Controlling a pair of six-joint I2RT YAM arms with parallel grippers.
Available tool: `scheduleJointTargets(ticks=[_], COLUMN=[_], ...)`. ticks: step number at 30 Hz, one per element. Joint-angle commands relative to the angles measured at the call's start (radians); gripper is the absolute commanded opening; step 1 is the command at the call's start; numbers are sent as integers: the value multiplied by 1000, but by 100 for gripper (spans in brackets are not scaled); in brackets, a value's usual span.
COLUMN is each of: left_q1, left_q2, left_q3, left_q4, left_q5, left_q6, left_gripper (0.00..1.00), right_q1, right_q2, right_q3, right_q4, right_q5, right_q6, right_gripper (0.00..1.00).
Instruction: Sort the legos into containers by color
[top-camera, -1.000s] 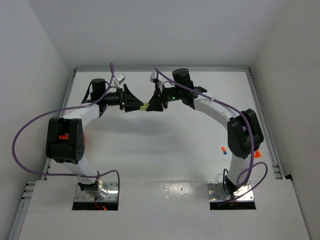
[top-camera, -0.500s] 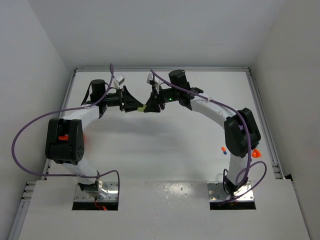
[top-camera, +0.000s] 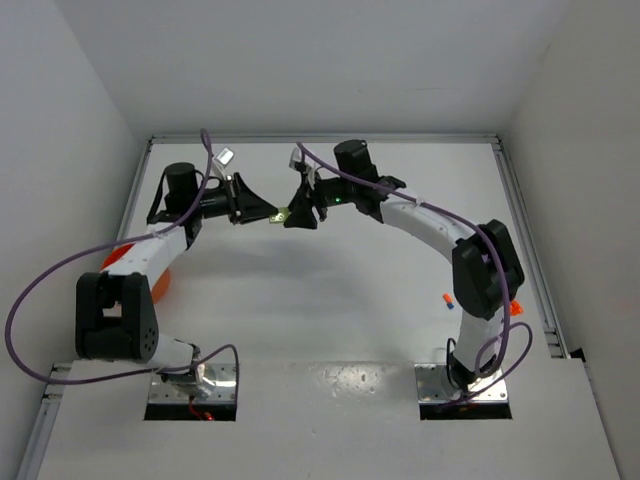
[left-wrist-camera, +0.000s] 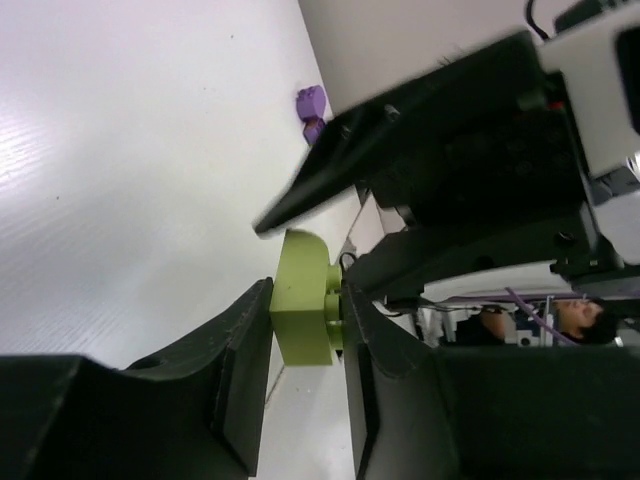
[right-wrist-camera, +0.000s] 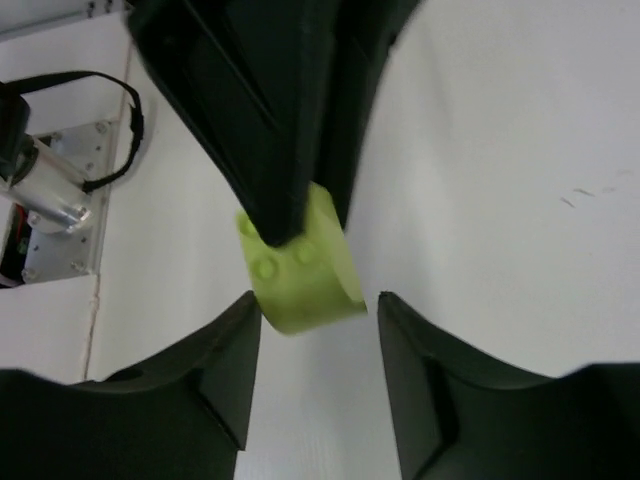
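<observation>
A lime green lego (top-camera: 284, 213) hangs above the far middle of the table, between the two grippers. My left gripper (top-camera: 272, 213) is shut on it; in the left wrist view both fingers press the brick's (left-wrist-camera: 305, 310) sides. My right gripper (top-camera: 294, 214) faces it tip to tip and stands open. In the right wrist view the brick (right-wrist-camera: 300, 265) sits just beyond the spread tips of the right gripper (right-wrist-camera: 318, 305), touching neither. The orange bowl (top-camera: 161, 284) lies at the left, mostly hidden under my left arm. A purple lego (left-wrist-camera: 311, 100) lies on the table by the right wall.
Small orange and blue bricks (top-camera: 447, 299) lie on the table beside my right arm's elbow. White walls enclose the table at the back and on both sides. Purple cables loop off both arms.
The left jaws closed onto the lime brick while the right jaws opened off it. The left arm swung leftward, uncovering part of the orange bowl.
</observation>
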Motion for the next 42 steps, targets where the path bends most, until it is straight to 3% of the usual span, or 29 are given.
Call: scheduleJointTargets(ticks=[1,4,6,12,14,15,21,25,35,42], left_q1=[29,75,117,210,281,301,416,516,721,824], left_q2=[-101,-121,-136,-205,-231,-245,-328,-328,-310,-210], left_q3=[1,33,94,217,264,284,393,413,357,300], left_q4=[-10,-89,-222,-568,-717,-811,-1033,-1093,-1121,-1121], left_q5=[33,-2,-57,-247,-305,-424,-878,-1063,-1155,-1071], left_q6=[65,121,236,535,641,666,785,858,882,862], left_gripper=[10,5,3,0,0,0,0,0,0,0], right_q1=[-31,-31,-40,-82,-94,-94,-128,-148,-188,-197], right_q2=[-94,-222,-332,-492,-492,-492,-379,-283,-138,-84], right_q3=[-4,-107,-202,-353,-353,-353,-249,-129,-12,58], right_q4=[-26,-79,-69,-168,-237,-268,-487,-636,-717,-718], right_q5=[77,149,261,341,395,421,394,367,311,311], right_q6=[-27,-85,-85,-76,-52,-52,-67,-134,-157,-139], right_gripper=[51,60,68,69,69,69,66,65,63,62])
